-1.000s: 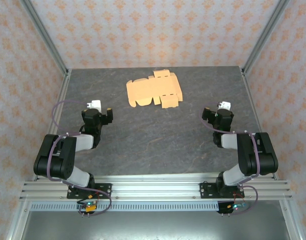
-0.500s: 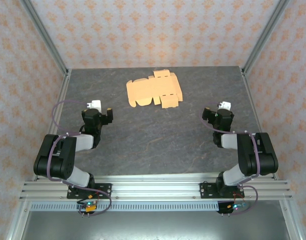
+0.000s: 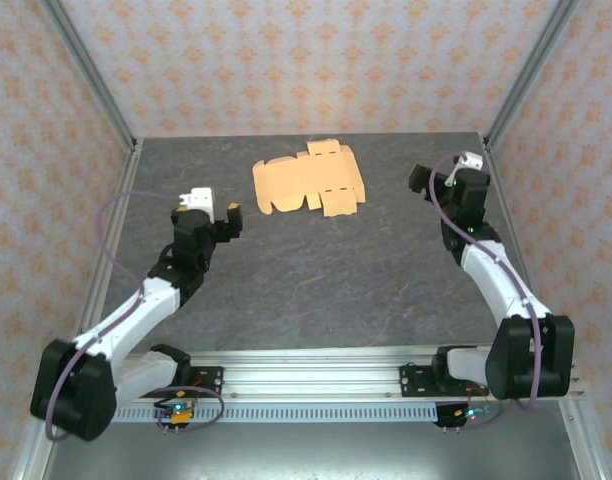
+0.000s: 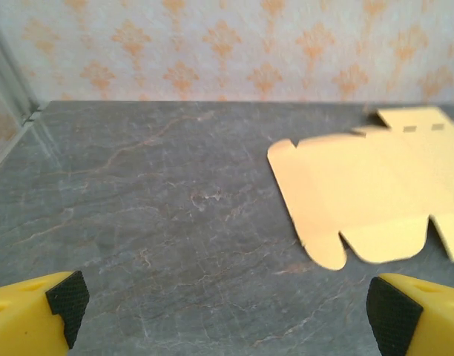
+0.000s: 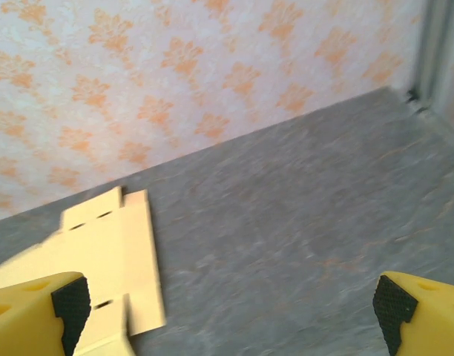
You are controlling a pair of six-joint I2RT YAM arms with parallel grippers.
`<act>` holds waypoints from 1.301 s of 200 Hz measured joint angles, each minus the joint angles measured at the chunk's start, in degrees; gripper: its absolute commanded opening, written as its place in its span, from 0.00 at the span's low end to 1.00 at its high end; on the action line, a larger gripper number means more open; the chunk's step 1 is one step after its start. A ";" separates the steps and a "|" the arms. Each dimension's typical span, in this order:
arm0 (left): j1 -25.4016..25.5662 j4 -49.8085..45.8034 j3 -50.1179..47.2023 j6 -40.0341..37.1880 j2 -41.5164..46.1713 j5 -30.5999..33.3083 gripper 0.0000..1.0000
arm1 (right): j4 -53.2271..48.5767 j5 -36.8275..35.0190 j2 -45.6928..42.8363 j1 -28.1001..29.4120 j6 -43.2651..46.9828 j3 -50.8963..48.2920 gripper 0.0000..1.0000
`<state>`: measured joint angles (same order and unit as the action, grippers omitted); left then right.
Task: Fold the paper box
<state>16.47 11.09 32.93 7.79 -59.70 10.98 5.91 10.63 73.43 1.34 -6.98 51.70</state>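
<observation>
Paper box (image 3: 307, 181) lies unfolded, a flat orange-tan die-cut sheet at the far middle of the grey stone-look tabletop (image 3: 316, 285), short of the back wall. Tabs and flaps point outward, and two small slots show in the far flap. My left gripper (image 3: 223, 220) hangs to the near left of the sheet, with bare tabletop between the two. From the left wrist the fingers are spread wide around nothing (image 4: 225, 304), and the sheet (image 4: 375, 196) sits ahead and to the right with its rounded tab nearest. My right gripper (image 3: 426, 182) hangs off the sheet's right edge, apart from it, near the right rear frame post (image 3: 526, 70). From the right wrist those fingers are spread wide too and grip nothing (image 5: 230, 308). There the sheet (image 5: 101, 248) lies ahead-left, and its near corner is hidden behind that gripper's left fingertip (image 5: 70, 302). Floral wallpaper (image 3: 306, 60) closes in three sides. An aluminium rail (image 3: 306, 375) runs along the near edge. A purple cable (image 3: 111, 215) loops beside the left arm.
</observation>
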 measured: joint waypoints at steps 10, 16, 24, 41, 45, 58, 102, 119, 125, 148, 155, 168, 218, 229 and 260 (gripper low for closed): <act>-0.02 -0.37 -2.08 3.34 3.26 -0.07 1.00 | -3.13 3.63 3.61 -0.11 -1.95 4.28 0.91; 0.04 -0.22 -3.93 5.09 5.05 -0.37 1.00 | -4.44 6.23 6.34 -0.17 -2.95 6.71 0.88; 0.33 0.00 -6.51 6.84 6.73 -0.50 1.00 | -5.60 9.77 10.21 -0.26 -4.37 9.70 0.86; 2.19 0.66 -13.66 10.01 8.98 -0.42 1.00 | -6.82 16.81 18.53 -0.26 -6.69 13.42 0.82; 2.60 0.61 -14.95 10.40 9.11 -0.39 1.00 | -7.15 18.40 20.46 -0.26 -7.43 13.94 0.81; 4.09 -0.70 -18.45 11.19 10.29 -0.33 1.00 | -8.50 22.99 26.23 -0.22 -8.66 15.13 0.79; 5.66 1.44 -19.37 11.85 12.02 1.62 1.00 | -12.98 35.21 40.59 0.33 -10.36 21.64 0.72; 6.75 2.08 -19.02 11.65 9.33 1.68 1.00 | -13.51 37.22 42.53 1.18 -10.43 24.06 0.72; 7.19 2.12 -18.69 11.56 8.11 1.68 1.00 | -13.60 37.75 43.06 1.64 -10.45 24.90 0.71; 8.61 2.21 -16.70 10.56 3.78 1.62 1.00 | -13.64 39.60 45.07 3.13 -10.45 27.91 0.69; 9.07 2.19 -15.85 10.19 2.69 1.60 1.00 | -13.66 40.17 45.66 3.52 -10.49 28.57 0.68; 9.84 2.25 -14.38 9.68 0.98 1.55 1.00 | -13.88 41.03 46.93 4.15 -10.58 29.73 0.66; 12.02 2.08 -10.49 7.85 -3.63 1.75 1.00 | -15.74 43.36 51.82 5.16 -10.56 33.00 0.58; 12.35 1.99 -10.03 7.43 -4.28 1.77 1.00 | -15.80 44.06 52.46 5.11 -10.21 33.75 0.54; 12.74 1.90 -9.01 7.06 -5.75 1.95 1.00 | -15.96 46.84 54.60 5.40 -9.77 35.76 0.43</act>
<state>29.21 12.99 23.92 14.85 -65.45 12.93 -10.04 57.47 128.03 6.74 -16.75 87.46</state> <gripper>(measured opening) 0.998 0.468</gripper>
